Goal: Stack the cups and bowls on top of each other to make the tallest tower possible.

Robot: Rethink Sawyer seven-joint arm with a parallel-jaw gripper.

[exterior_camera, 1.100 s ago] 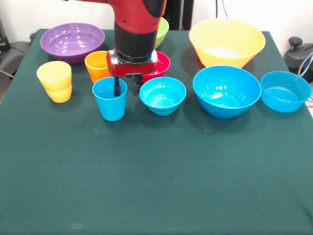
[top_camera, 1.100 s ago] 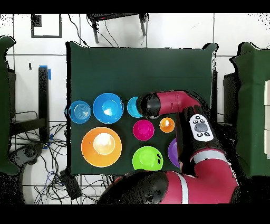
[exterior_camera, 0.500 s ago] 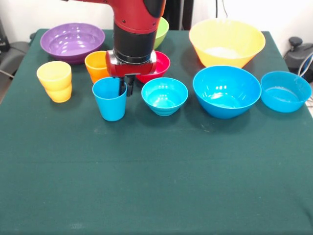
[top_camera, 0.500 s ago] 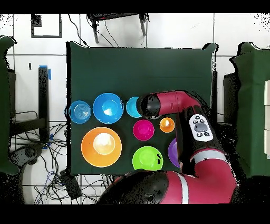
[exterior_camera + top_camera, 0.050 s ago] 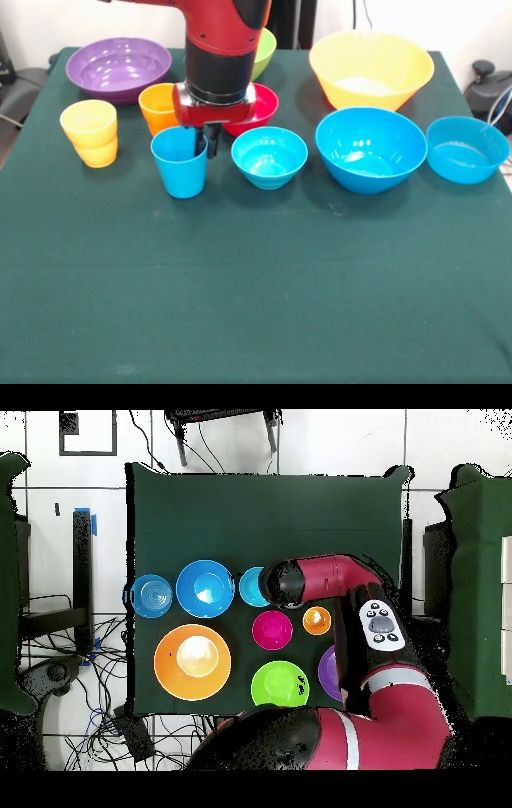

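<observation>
The blue cup (image 5: 181,163) stands upright on the green table (image 5: 256,280), well in from the left edge as the front view has it, and the gripper (image 5: 203,141) has come down on its rim: one dark finger (image 5: 198,142) sits inside the cup and the other just outside the wall on the side toward the small blue bowl (image 5: 269,156) — the jaws look closed down narrow on that wall, gripping the cup. In the overhead view the arm's red wrist covers the cup entirely. The small blue bowl stands just beside the cup, apart from it; further along the same row come a larger blue bowl (image 5: 370,149) and then a mid-sized blue bowl (image 5: 466,149) near the right edge. Behind the cup, the orange cup (image 5: 158,107) and the red bowl (image 5: 260,106) are partly hidden by the gripper's red body. The yellow cup (image 5: 90,132) stands near the left edge — its outline suggests two nested pieces, though that cannot be settled. Toward the far edge are the purple bowl (image 5: 118,68) near the left corner, the green bowl (image 5: 266,50) mostly hidden behind the arm, and the big yellow-orange bowl (image 5: 371,69) toward the right corner. Nothing is stacked on the blue cup.
</observation>
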